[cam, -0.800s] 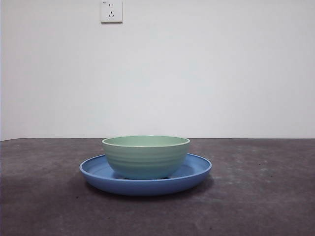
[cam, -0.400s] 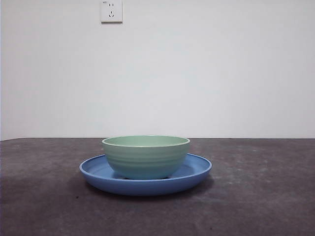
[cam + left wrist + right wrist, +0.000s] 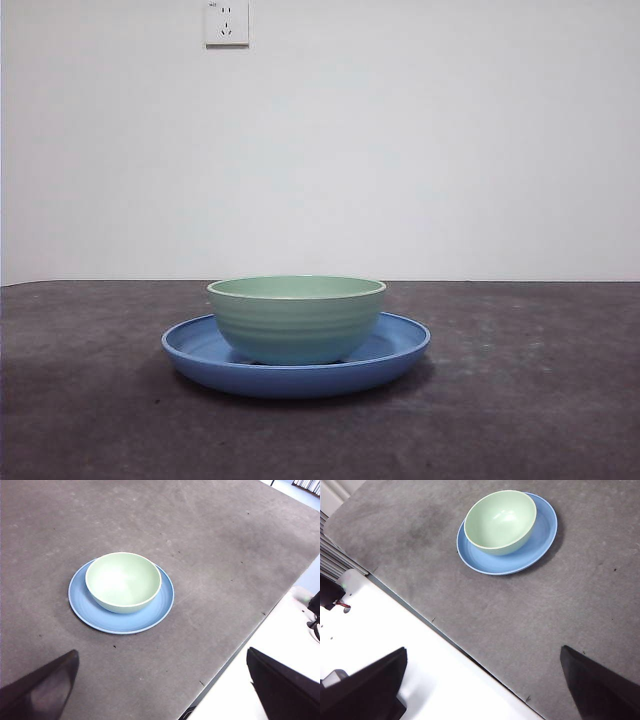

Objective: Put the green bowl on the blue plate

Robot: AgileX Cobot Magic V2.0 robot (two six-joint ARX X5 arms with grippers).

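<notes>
Bowl (image 3: 296, 318) sits upright inside the plate (image 3: 398, 350), resting on the plate's flat middle, a bit off-centre per the wrist views. Bowl: pale mint green, round, faint horizontal ridges on the outside, thin lighter rim, empty, smooth inside with a soft glare spot. Plate: glossy medium blue, wide and shallow, upturned rim, clearly wider than the bowl, blue ring showing all round it. Both stand on the dark grey, scuffed worktop (image 3: 530, 400), roughly mid-scene in the front view, white wall behind with a socket (image 3: 226, 22) up high on the left.

Left pincer (image 3: 165, 690): jaws spread wide apart, holding nothing, well back from bowl (image 3: 123, 581) and plate (image 3: 125, 622), above the worktop's edge.

Right pincer (image 3: 485, 690): jaws likewise wide apart, nothing between them, well apart from bowl (image 3: 500, 521) and plate (image 3: 545, 532), over the white surface (image 3: 395, 630) beside the worktop edge.

Neither arm shows in the front view.
</notes>
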